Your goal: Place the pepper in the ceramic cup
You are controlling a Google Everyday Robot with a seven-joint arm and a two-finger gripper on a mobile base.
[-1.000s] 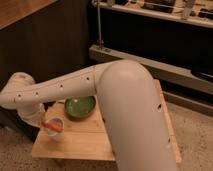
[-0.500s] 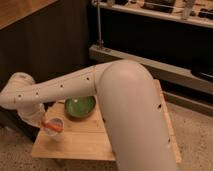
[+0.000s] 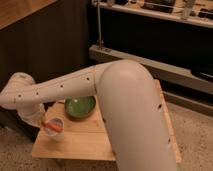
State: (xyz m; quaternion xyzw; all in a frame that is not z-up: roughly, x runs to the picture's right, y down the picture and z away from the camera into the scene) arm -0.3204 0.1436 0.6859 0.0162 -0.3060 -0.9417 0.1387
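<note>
A small white ceramic cup stands on the left part of the wooden table. An orange-red pepper lies across the cup's mouth; I cannot tell whether it rests inside or is held just above. My gripper is at the end of the white arm, right at the cup's left rim and touching or nearly touching the pepper. The arm's wrist hides most of the gripper.
A green bowl sits on the table just right of and behind the cup. My arm's large white upper link covers the table's right half. A dark counter and a metal shelf rail stand behind the table.
</note>
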